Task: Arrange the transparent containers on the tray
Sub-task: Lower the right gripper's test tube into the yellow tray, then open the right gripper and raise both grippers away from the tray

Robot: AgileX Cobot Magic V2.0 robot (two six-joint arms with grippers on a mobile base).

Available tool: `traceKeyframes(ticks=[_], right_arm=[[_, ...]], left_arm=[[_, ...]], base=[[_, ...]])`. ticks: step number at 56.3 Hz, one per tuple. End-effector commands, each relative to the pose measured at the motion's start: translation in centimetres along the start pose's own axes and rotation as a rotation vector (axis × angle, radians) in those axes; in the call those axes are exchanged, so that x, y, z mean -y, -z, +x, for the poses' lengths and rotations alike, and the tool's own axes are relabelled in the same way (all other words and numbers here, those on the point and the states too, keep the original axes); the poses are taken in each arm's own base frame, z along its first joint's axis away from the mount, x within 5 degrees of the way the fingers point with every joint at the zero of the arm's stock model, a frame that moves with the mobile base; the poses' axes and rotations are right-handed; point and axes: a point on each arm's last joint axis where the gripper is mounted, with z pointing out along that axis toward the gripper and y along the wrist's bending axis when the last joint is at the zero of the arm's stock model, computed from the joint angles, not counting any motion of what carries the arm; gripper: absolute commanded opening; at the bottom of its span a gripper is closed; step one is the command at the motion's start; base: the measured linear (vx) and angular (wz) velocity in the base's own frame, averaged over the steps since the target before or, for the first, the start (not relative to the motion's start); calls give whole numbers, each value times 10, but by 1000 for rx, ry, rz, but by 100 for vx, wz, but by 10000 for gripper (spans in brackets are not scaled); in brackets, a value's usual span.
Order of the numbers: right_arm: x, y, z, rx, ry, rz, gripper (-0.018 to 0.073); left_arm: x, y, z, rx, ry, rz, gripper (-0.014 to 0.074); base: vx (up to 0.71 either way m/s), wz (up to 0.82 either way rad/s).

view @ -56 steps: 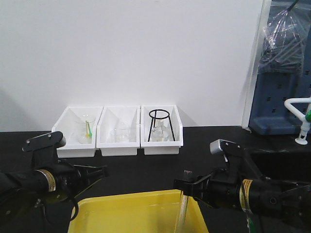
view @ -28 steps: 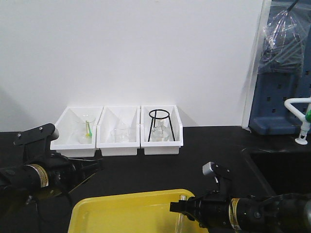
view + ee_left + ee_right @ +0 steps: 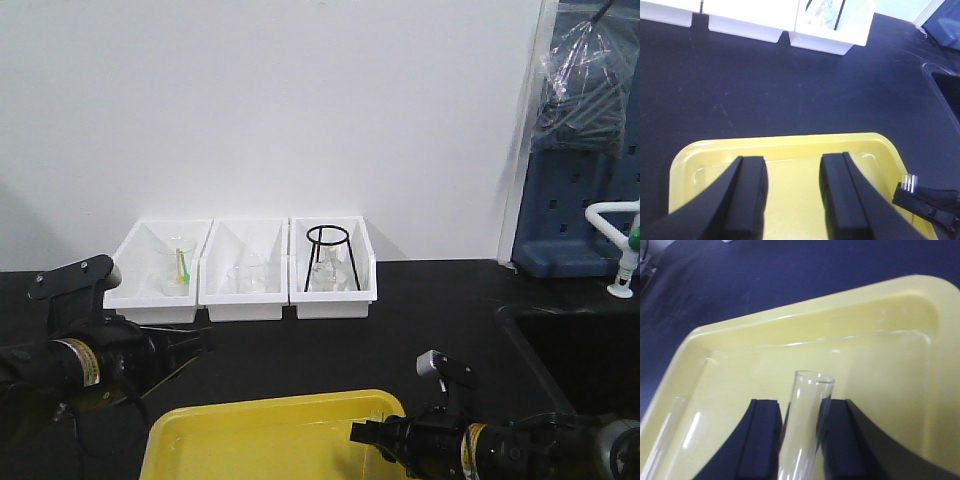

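R gripper [image 3: 801, 440] clamps test tube [image 3: 804, 425] low over yellow tray [image 3: 880, 340], 2nd tube [image 3: 662, 440] lying at tray's edge; L gripper [image 3: 792, 195] wide apart, nothing held.

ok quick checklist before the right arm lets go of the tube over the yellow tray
1. Right gripper shut on the test tube: ok, a finger on each side of the glass.
2. Held tube over the yellow tray: ok, tray floor lies behind its open rim.
3. Tube touching the tray floor: cannot tell, its lower end is out of view.
4. Drop spot free of the second tube: ok, that one lies apart, along the tray's edge.
5. Left gripper out of the way: not ok, it hangs open over the tray.
6. Tray flat on the black table: ok.
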Motion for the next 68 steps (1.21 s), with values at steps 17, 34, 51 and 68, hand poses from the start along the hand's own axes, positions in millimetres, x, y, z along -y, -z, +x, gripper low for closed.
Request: traceKeyframes(ticks=[17, 34, 51, 68], right_arm=[[-10, 4, -15, 69, 105, -40, 614], [-36, 24, -35, 158, 236, -120, 465], [-99, 110, -80, 317, 559, 67, -14], [-160, 203, -81, 396, 754, 132, -13]], left_arm=[[14, 17, -18, 104, 0, 88, 391], [11, 17, -16, 83, -43, 61, 344], [-2, 25, -4, -86, -422, -81, -9], [4, 62, 7, -166, -590, -16, -8]], base=[[0, 0], [0, 0], [0, 0], [0, 0]])
